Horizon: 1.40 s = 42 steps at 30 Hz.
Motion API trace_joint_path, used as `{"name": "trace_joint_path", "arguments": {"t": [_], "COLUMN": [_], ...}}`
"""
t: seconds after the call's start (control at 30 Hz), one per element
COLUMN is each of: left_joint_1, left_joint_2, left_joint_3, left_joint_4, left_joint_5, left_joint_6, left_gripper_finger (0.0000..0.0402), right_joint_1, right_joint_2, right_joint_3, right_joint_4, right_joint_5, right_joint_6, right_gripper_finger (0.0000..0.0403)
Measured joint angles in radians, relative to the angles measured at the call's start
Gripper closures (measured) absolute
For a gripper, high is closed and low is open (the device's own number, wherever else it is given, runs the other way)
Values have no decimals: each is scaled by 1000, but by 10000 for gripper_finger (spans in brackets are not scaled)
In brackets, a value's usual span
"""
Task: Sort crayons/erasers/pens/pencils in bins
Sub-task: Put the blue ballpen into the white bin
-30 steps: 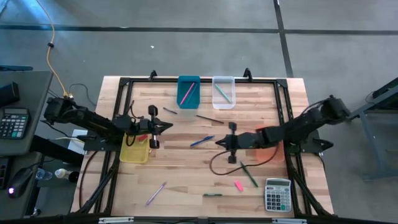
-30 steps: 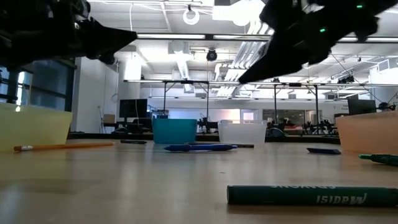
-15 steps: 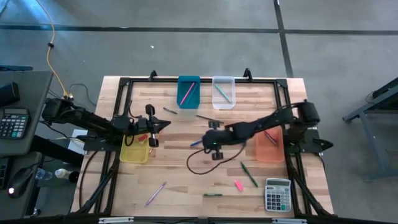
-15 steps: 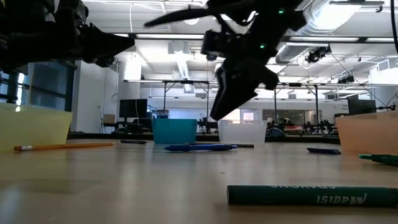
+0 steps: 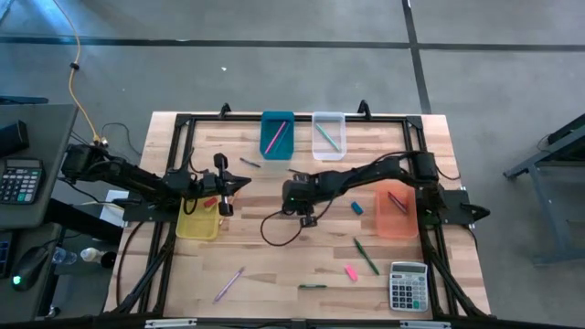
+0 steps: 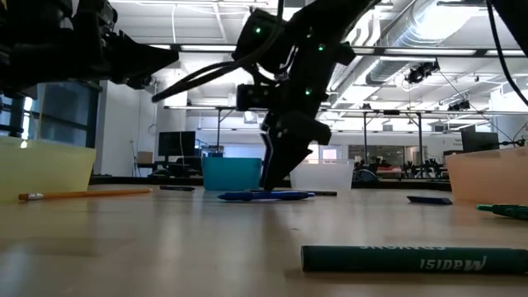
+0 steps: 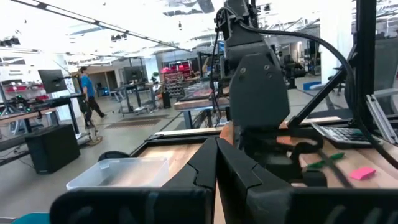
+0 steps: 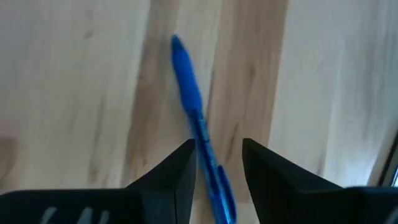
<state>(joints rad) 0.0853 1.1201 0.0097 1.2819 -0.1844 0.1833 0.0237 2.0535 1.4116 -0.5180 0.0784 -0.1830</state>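
A blue pen (image 8: 194, 115) lies flat on the wooden table (image 5: 265, 256), and it also shows in the low view (image 6: 266, 196). My right gripper (image 8: 217, 152) is open and points down over the pen, one finger on each side of its barrel and low over the table (image 6: 272, 183). My left gripper (image 5: 247, 183) hangs shut and holds nothing, above the table just past the yellow bin (image 5: 198, 222). The teal bin (image 5: 277, 134) and the clear bin (image 5: 328, 135) stand at the far edge with sticks inside. The orange bin (image 5: 396, 213) stands at the right.
A blue eraser (image 5: 356, 207) lies left of the orange bin, and a pink eraser (image 5: 350, 272) and a green stick (image 5: 366, 256) lie nearer. A grey calculator (image 5: 409, 287) sits at the near right. A purple stick (image 5: 229, 284) and a green pen (image 5: 312, 286) lie near the front edge.
My right gripper has swung from beside the orange bin toward the table's left and come down over the blue pen, which has stayed in place.
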Motion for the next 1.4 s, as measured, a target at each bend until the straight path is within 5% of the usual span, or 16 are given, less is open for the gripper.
{"name": "trace_joint_path", "arguments": {"t": [0.37,1.07,1.4], "left_joint_1": [0,0,0], "left_joint_2": [0,0,1], "left_joint_3": [0,0,0], "left_joint_4": [-6,-19,-22], "left_joint_5": [-3,-7,-10], "left_joint_6": [-14,-15,-15], "left_gripper_finger": [401,401,401], "right_joint_1": [-17,-23,-23], "right_joint_2": [32,35,34], "right_joint_3": [9,6,6], "right_joint_4": [-17,-28,-31], "right_joint_5": [-53,-58,-60], "right_joint_6": [-11,52,52], "right_gripper_finger": [329,336,392]}}
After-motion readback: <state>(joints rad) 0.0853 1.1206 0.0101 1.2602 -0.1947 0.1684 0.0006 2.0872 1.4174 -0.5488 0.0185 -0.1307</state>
